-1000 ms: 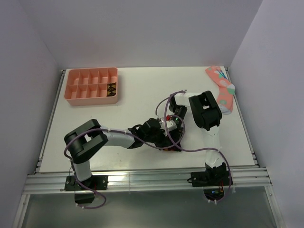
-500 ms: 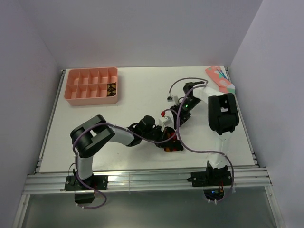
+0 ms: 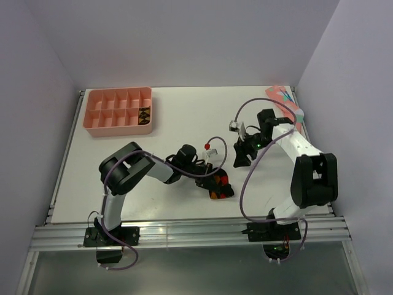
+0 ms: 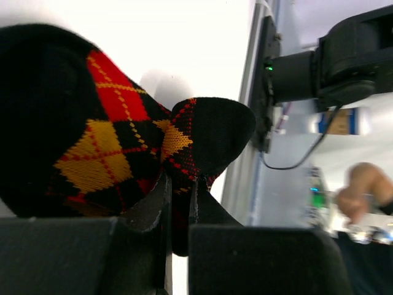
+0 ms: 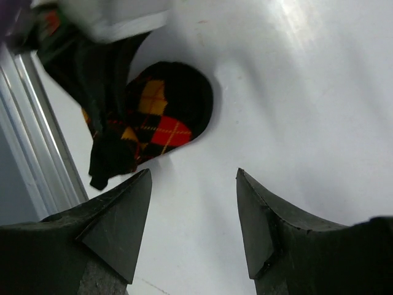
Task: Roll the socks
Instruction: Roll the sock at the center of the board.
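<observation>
Where the socks lie: dark argyle socks with red and orange diamonds (image 3: 220,187), bunched on the white table (image 3: 172,123) near its front edge.
Left gripper (image 3: 207,179): clenched on the socks' fabric.
Right gripper (image 3: 241,153): jaws spread, empty, near the socks.
Change: Right gripper has drawn back rightward off the socks; Left gripper's clench unchanged.

The table (image 3: 184,110) is carrying the socks (image 3: 220,188) at the tips of the left gripper (image 4: 179,196), a pink tray (image 3: 116,130) far beyond it, and a pink sock (image 3: 281,96) past the right gripper (image 5: 191,178).
</observation>
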You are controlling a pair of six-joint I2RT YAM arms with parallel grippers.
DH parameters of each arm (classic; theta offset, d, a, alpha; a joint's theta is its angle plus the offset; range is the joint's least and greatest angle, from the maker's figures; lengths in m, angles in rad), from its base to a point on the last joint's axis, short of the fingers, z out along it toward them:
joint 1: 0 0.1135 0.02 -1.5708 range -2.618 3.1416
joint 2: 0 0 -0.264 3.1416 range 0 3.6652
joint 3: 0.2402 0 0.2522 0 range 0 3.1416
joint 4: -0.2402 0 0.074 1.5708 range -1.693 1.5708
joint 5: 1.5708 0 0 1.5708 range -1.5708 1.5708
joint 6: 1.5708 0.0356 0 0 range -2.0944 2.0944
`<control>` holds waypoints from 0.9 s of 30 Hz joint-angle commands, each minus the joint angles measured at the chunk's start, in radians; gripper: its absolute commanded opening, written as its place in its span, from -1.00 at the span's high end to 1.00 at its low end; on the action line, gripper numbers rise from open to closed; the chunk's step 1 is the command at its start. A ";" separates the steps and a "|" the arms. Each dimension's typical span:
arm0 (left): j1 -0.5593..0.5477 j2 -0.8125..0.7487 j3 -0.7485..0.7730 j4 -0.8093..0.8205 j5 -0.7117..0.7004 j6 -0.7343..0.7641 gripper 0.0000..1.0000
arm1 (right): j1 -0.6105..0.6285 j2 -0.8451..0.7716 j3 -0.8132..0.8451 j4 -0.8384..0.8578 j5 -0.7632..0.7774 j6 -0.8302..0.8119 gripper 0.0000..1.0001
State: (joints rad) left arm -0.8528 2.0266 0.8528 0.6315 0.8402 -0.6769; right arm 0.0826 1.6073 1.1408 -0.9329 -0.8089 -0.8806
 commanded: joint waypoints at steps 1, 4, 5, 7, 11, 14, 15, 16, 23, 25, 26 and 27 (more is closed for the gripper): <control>0.000 0.116 -0.061 -0.334 0.017 -0.058 0.99 | 0.006 -0.113 -0.082 -0.006 -0.065 -0.196 -0.33; 0.001 0.118 -0.043 -0.383 0.048 -0.099 0.99 | 0.023 -0.176 -0.144 -0.007 -0.058 -0.264 -0.37; 0.003 0.118 -0.035 -0.401 0.053 -0.102 0.99 | 0.040 -0.190 -0.157 -0.009 -0.053 -0.282 -0.39; 0.009 0.121 -0.020 -0.424 0.062 -0.119 0.99 | 0.066 -0.230 -0.200 0.002 -0.041 -0.293 -0.40; 0.018 0.141 0.026 -0.532 0.066 -0.131 0.99 | 0.160 -0.331 -0.294 0.066 0.030 -0.256 -0.40; 0.027 0.149 0.058 -0.559 0.063 -0.141 0.99 | 0.258 -0.426 -0.377 0.147 0.065 -0.206 -0.41; 0.029 0.150 0.068 -0.585 0.057 -0.139 0.99 | 0.296 -0.446 -0.406 0.169 0.085 -0.198 -0.41; 0.034 0.155 0.084 -0.595 0.054 -0.139 0.99 | 0.313 -0.481 -0.418 0.180 0.092 -0.187 -0.41; 0.040 0.187 0.140 -0.628 0.048 -0.144 0.99 | 0.448 -0.558 -0.480 0.232 0.160 -0.111 -0.43; 0.040 0.188 0.144 -0.628 0.048 -0.147 0.99 | 0.480 -0.560 -0.498 0.255 0.175 -0.095 -0.42; 0.041 0.190 0.143 -0.628 0.048 -0.153 0.99 | 0.514 -0.557 -0.504 0.261 0.195 -0.081 -0.40; 0.043 0.192 0.146 -0.628 0.046 -0.151 0.99 | 0.531 -0.552 -0.515 0.279 0.206 -0.072 -0.36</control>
State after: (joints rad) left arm -0.8078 2.1353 1.0439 0.1764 1.0657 -0.8845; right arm 0.5640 1.0645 0.6502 -0.7254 -0.6537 -1.0023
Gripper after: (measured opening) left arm 0.092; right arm 0.694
